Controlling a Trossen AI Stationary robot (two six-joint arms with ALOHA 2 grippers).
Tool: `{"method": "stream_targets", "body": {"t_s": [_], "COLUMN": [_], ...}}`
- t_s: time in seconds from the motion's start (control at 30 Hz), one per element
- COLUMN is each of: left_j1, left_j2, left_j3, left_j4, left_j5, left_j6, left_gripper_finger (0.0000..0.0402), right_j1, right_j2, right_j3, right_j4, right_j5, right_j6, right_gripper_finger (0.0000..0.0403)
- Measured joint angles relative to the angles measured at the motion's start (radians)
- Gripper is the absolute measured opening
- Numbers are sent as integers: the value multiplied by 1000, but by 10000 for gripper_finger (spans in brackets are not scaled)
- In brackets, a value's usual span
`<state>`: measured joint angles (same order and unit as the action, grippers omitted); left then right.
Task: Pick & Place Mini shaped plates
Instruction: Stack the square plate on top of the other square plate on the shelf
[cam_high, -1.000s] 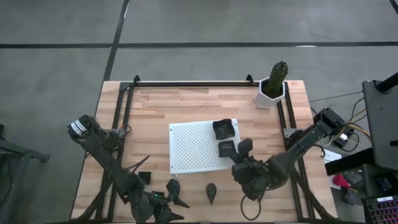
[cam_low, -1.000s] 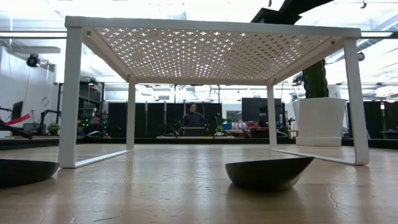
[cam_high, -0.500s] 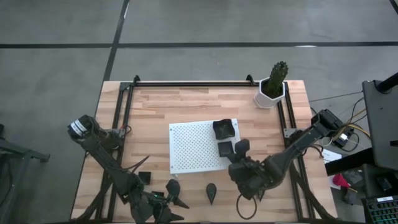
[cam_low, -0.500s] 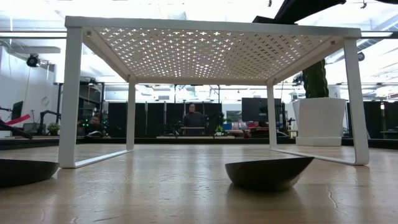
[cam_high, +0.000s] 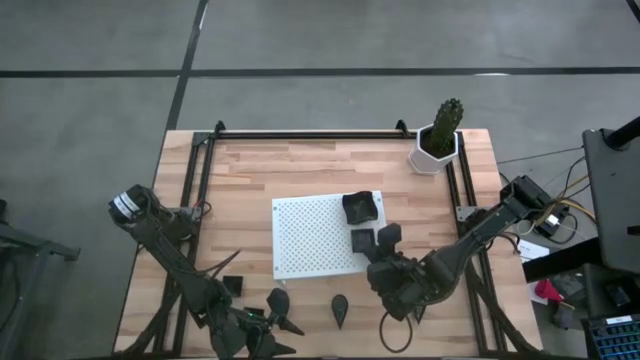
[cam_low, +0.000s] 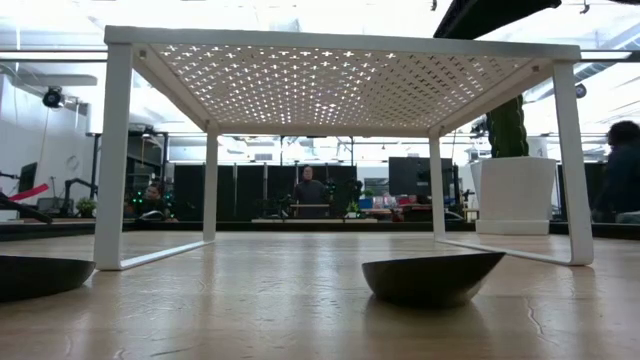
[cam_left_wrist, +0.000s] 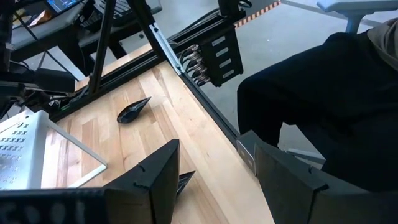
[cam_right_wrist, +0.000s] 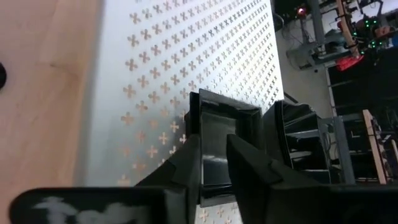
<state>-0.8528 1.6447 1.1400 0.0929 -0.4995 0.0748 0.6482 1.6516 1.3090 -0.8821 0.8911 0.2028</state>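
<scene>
Status, right hand (cam_high: 373, 244): hovering at the right edge of the white board (cam_high: 310, 240), fingers (cam_right_wrist: 249, 168) standing slightly apart, straddling the near rim of a small square plate (cam_right_wrist: 225, 127) without clamping it. Sitting on the board beside a larger square plate (cam_high: 360, 207). Left hand (cam_left_wrist: 211, 158): waiting at the worktop's (cam_high: 300, 170) near-left edge, partly open, holding nothing. Lying on bare worktop: teardrop plate (cam_high: 341, 309).
</scene>
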Motion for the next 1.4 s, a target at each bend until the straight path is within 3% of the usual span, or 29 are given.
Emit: {"method": "stream_targets", "body": {"t_s": [0.17,0.33,0.63,0.83,1.4], "left_j1": [0,-2,-41,-115,-185], "left_j2": [-3,-18,-59,-43,127], "left_j3": [0,0,1,1,1], "left_j4": [-27,-96,-477,-631,-647], "left_j5": [0,0,28,78,104], "left_j6": [-26,-93,-552,-758,-957], "left_gripper_finger": [202,202,202,199,176], "right_j1": [17,28,78,115,131], "right_j2": [0,0,5,5,6], "right_j3": [66,140,175,163,161], "right_j4": [2,3,96,158,217], "right_j5": [-1,-1,-35,-36,-36], "right_j6": [0,-7,14,21,15], "right_gripper_finger": [114,120,114,116,105]}}
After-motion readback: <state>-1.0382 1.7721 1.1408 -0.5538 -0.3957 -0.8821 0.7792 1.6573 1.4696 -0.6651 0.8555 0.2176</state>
